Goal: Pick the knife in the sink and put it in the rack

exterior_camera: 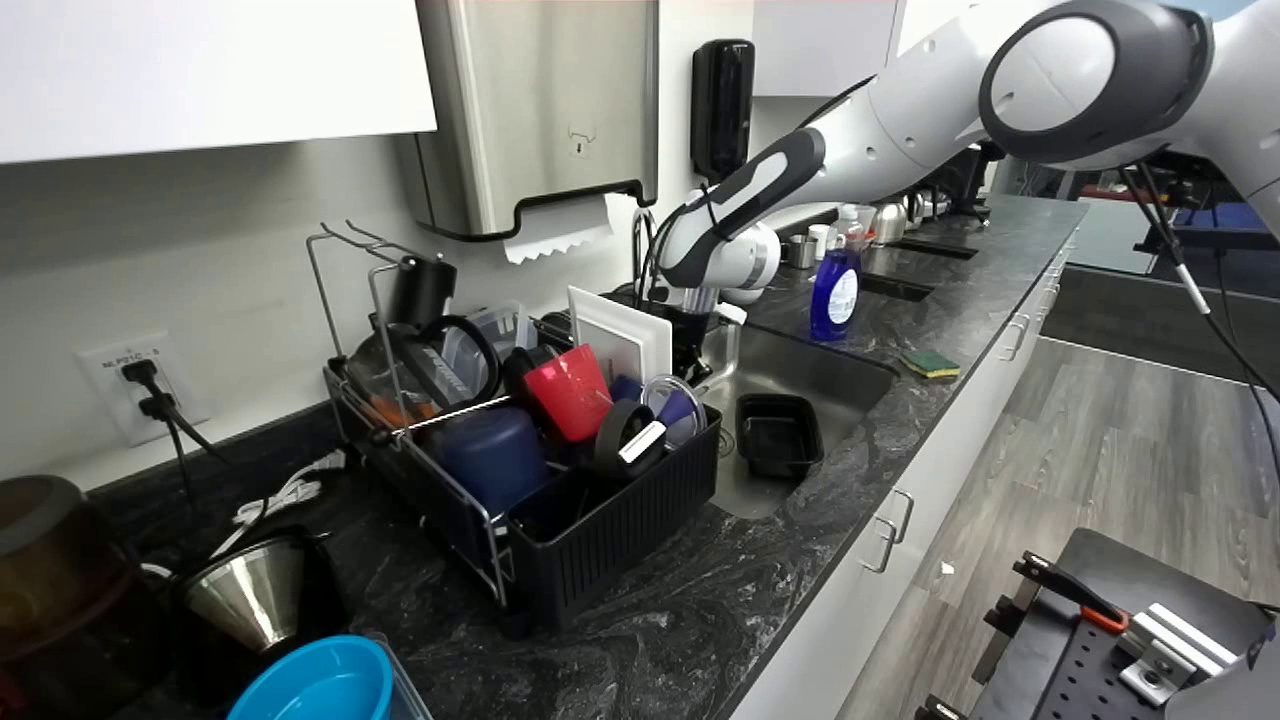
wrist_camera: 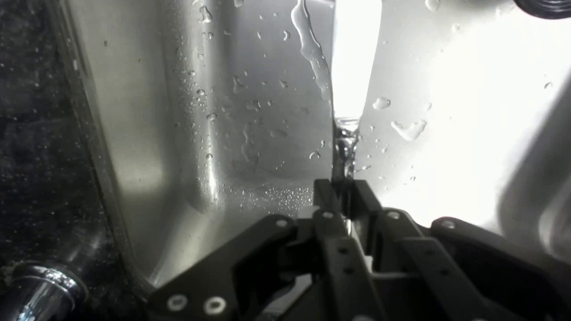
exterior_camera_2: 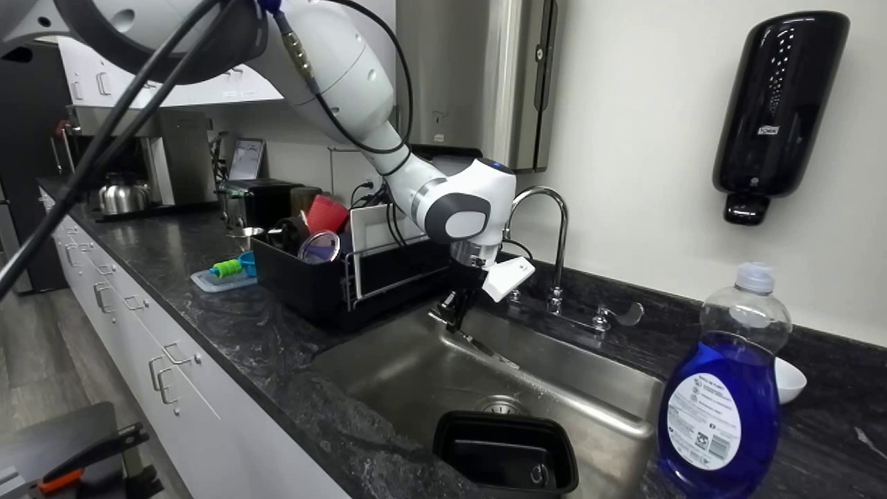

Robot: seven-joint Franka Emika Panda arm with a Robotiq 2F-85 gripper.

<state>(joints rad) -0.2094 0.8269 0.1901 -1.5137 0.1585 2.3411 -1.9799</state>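
Close against the wrist camera, the dark gripper [wrist_camera: 344, 189] pinches the knife [wrist_camera: 351, 89] between its tips, on the narrow part that appears to be the handle, while what looks like the broad, bright blade points away over wet steel. The knife is within the sink [exterior_camera_2: 409, 374], toward the end by the rack [exterior_camera_2: 298, 284]; whether it touches the basin floor cannot be told. With the grasp apparently made, the step in hand looks to be the lift, and the placing is yet to come. Next, the arm [exterior_camera: 860, 130] would need to raise the knife clear of the stone counter [exterior_camera: 640, 645] and carry it across to the rack just beside the basin, where the ribbed compartment [exterior_camera: 620, 525] seems the likeliest home. Standing in the way are white square dishes [exterior_camera: 612, 350] on edge at the rack's sink end; beyond them a red cup [exterior_camera: 570, 390] and a dark blue tub [exterior_camera: 490, 455] crowd the wires, and a swinging blade might knock them. Chrome faucet [exterior_camera_2: 560, 263] piping rises near the gripper. Also present: a black container [exterior_camera_2: 506, 454] in the sink, blue dish soap [exterior_camera_2: 724, 409] and a sponge [exterior_camera: 930, 363] near the counter's front edge.
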